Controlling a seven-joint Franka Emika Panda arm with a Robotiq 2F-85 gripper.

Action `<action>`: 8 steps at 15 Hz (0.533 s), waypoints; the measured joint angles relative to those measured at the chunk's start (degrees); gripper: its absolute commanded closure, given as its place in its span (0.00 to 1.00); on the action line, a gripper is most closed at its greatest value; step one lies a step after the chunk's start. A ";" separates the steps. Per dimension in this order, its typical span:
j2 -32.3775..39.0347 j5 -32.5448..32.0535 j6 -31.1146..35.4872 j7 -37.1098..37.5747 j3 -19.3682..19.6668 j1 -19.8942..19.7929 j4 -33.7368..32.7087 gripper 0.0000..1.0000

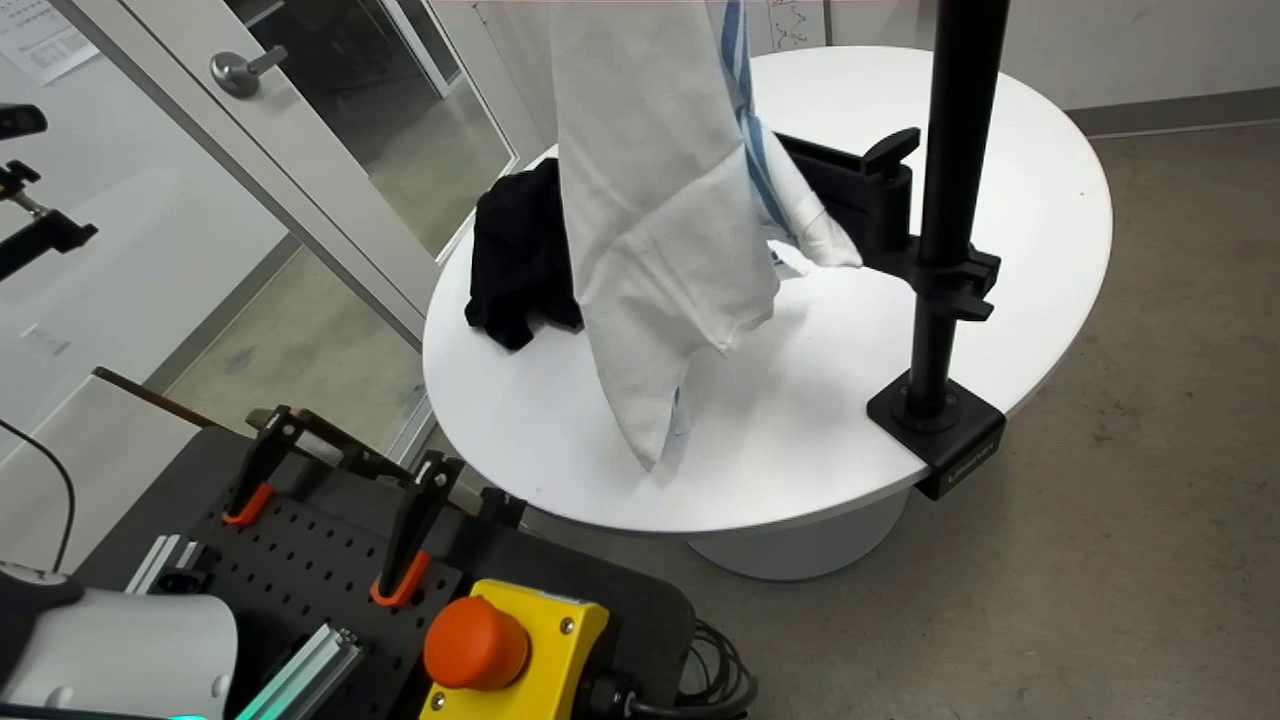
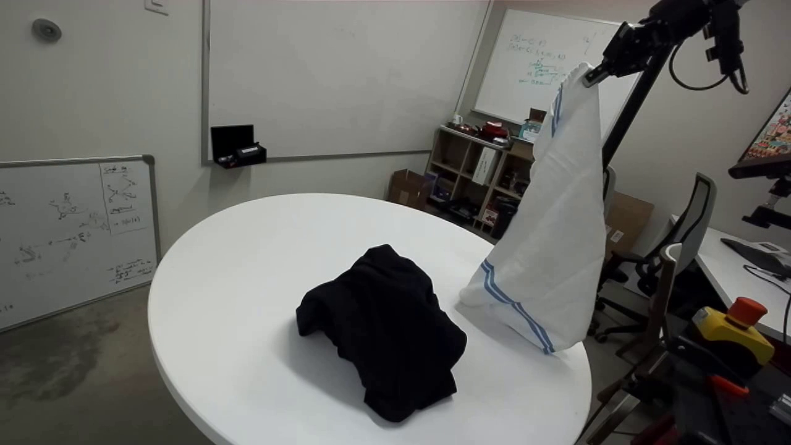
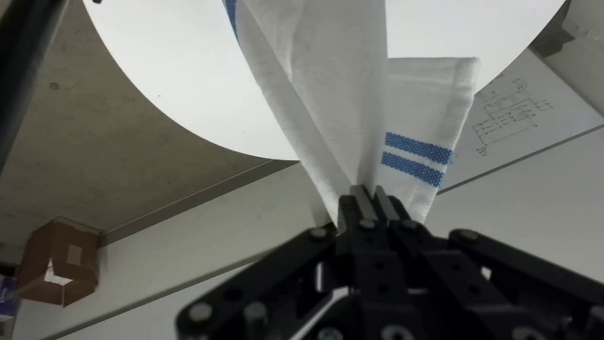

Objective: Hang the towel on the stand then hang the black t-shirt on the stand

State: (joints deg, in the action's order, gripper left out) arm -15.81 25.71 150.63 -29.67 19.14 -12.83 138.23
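The white towel (image 2: 550,216) with blue stripes hangs down from my gripper (image 2: 592,77). It also shows in an exterior view (image 1: 660,200) and in the wrist view (image 3: 330,85). My gripper (image 3: 375,191) is shut on the towel's upper edge, high above the table. The towel's lower end touches the table. The black t-shirt (image 2: 386,334) lies crumpled on the table; the towel partly hides it in an exterior view (image 1: 525,250). The stand is a black pole (image 1: 955,150), also in an exterior view (image 2: 639,99) and the wrist view (image 3: 26,61).
The stand's base (image 1: 940,430) is clamped at the edge of the round white table (image 1: 1040,200). A black side arm (image 1: 830,190) sticks out from the pole, partly behind the towel. A yellow box with a red button (image 1: 520,650) sits on the dark bench.
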 measured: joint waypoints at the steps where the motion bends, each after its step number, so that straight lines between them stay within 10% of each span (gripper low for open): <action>1: 1.67 -0.35 0.66 1.90 0.00 0.25 -1.48 1.00; 8: 18.56 -6.42 2.97 17.24 -0.69 0.10 -14.32 1.00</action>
State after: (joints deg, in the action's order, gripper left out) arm 2.75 19.29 153.60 -12.44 18.45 -12.73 123.91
